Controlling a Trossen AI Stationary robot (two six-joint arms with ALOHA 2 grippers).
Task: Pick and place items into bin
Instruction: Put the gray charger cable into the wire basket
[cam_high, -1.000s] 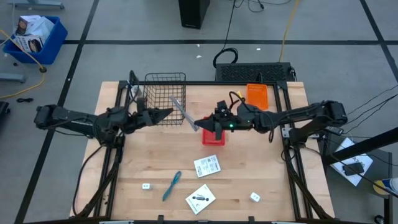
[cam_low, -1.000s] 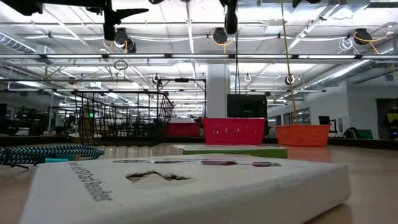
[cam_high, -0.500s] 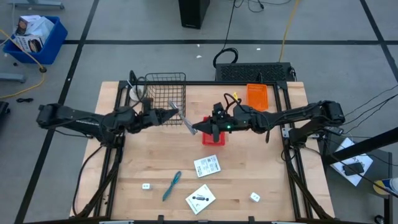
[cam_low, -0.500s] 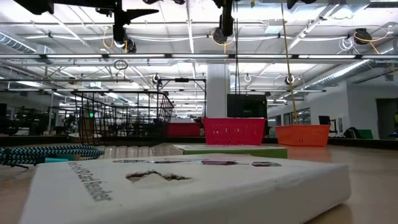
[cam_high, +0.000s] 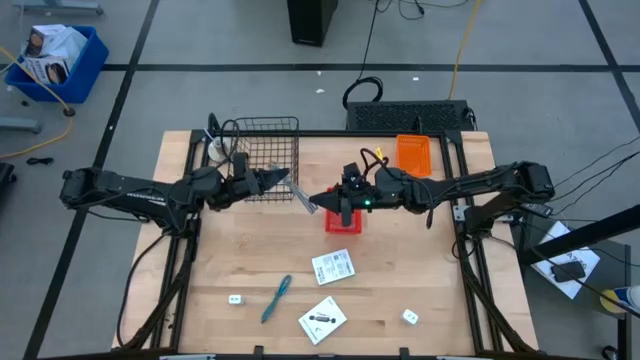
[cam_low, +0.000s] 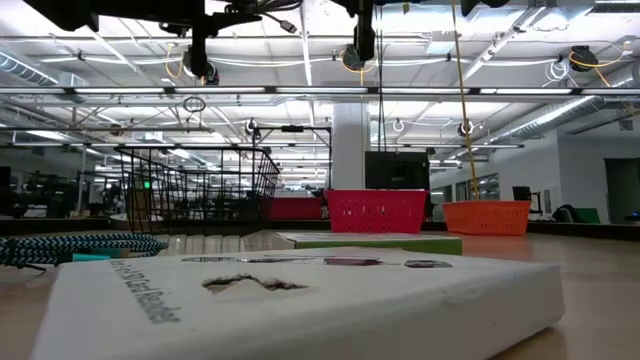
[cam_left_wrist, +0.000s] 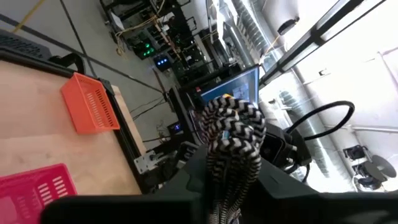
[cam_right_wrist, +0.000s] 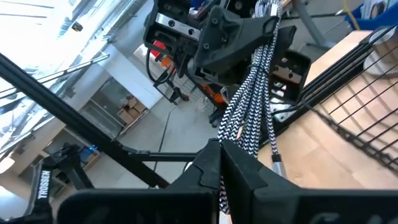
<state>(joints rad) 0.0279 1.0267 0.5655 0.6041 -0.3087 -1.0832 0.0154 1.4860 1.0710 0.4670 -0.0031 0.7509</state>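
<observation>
The left gripper (cam_high: 277, 178) and the right gripper (cam_high: 318, 201), jaws closed, both clamp the black-and-white cable (cam_high: 296, 190). It slants from the wire basket's (cam_high: 262, 128) corner toward the red bin (cam_high: 343, 223), above bare table (cam_high: 240, 250).

"TROSSEN" stands on a dark arm part (cam_right_wrist: 45, 185); other print is unreadable.

blue crate (cam_high: 62, 60), orange basket (cam_high: 414, 154), black speaker (cam_high: 310, 21)

Wire basket (cam_high: 266, 158) at the surface's (cam_high: 250, 260) back left; two bins (cam_high: 343, 220) right of it; packets (cam_high: 334, 266), cable (cam_high: 276, 298) in front.
</observation>
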